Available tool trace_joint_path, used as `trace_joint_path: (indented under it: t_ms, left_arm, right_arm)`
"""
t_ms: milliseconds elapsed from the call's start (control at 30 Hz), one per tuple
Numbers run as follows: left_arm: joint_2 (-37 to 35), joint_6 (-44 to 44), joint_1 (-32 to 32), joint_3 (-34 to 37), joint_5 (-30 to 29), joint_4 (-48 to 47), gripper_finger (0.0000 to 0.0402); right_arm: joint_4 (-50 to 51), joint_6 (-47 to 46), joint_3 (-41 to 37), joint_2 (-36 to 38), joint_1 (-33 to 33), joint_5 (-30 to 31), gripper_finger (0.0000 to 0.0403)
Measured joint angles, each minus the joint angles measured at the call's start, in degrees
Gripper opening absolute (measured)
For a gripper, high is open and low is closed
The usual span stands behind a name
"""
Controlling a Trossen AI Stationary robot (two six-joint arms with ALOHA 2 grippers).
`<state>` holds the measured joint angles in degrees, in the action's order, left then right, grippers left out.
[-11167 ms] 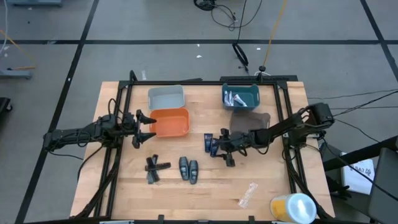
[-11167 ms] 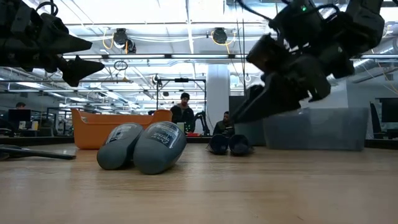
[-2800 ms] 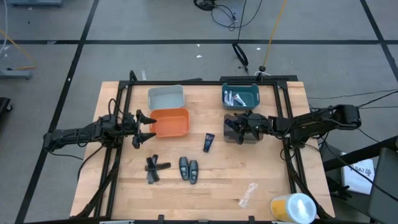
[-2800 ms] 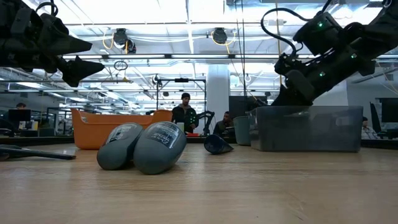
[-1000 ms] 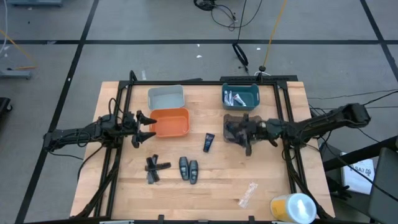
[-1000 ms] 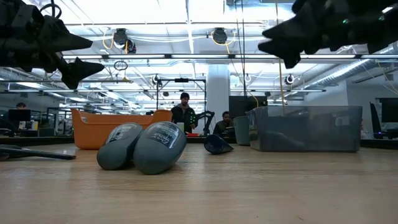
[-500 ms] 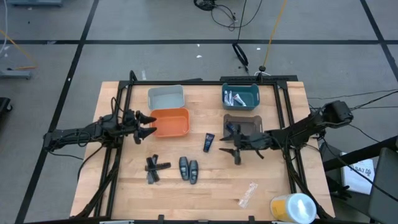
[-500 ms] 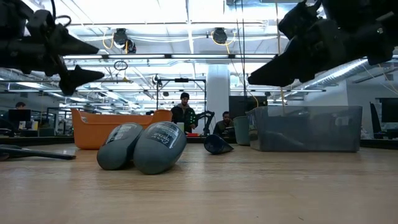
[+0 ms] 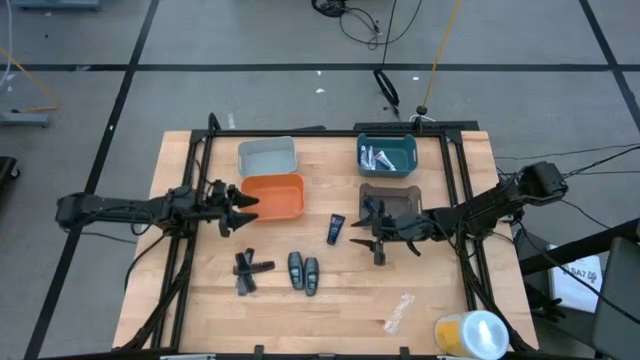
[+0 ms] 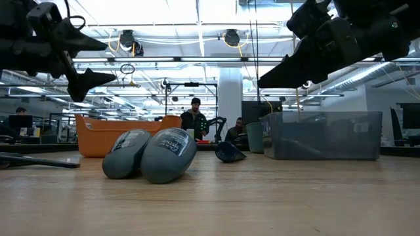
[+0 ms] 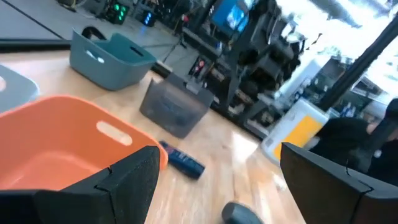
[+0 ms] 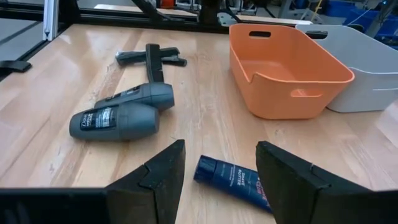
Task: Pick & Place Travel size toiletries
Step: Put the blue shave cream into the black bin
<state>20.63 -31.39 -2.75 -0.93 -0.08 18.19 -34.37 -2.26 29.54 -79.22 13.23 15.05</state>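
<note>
Right jaws [image 12: 217, 171]: I have them parted, empty, held well above the table, to the right of the blue tube [image 12: 233, 179].
Left jaws [image 9: 236, 209]: wide, empty, beside the orange bin [image 9: 274, 196].
Tube: flat on the counter [image 9: 440, 290]; light, squashy, probably slick, so I'd pinch mid-body.

Light wooden table [image 9: 200, 300], on it: grey bin [image 9: 267, 156], orange bin [image 9: 273, 196], teal bin [image 9: 387, 154], dark clear bin [image 9: 395, 197], blue tube [image 9: 335, 229], two grey oval pieces [image 9: 303, 271], black sticks [image 9: 247, 270], clear wrapper [image 9: 398, 312], yellow-and-white cylinder [image 9: 470, 331].
</note>
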Motion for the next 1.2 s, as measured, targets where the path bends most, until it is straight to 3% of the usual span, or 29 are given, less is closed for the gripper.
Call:
trace_joint_path:
  t_ms: [167,367,533,733,1000,1200]
  left_arm:
    - [8.9,3.0,0.9,-0.3,0.1,7.1,0.0328]
    - [13.3,5.2,0.9,-0.3,0.3,11.2,0.0328]
    - [13.5,5.2,0.9,-0.3,0.0,11.5,0.0328]
    - [13.5,5.6,0.9,-0.3,0.1,11.6,0.0328]
    - [13.5,6.2,0.9,-0.3,0.1,11.5,0.0328]
    - [13.5,6.7,0.9,-0.3,0.2,11.0,0.0328]
  right_arm:
    - [2.1,1.8,2.8,-0.7,-1.6,-0.2,0.0190]
    - [18.4,11.1,15.0,-5.5,-4.6,-2.4,0.0217]
    - [25.2,18.0,21.0,-12.3,-7.7,-9.2,0.0230]
    - [28.5,18.1,25.9,-20.8,-10.7,-17.8,0.0227]
    - [36.8,21.8,32.8,-28.4,-11.5,-21.5,0.0226]
    - [43.4,20.3,34.5,-30.0,-11.7,-22.4,0.0224]
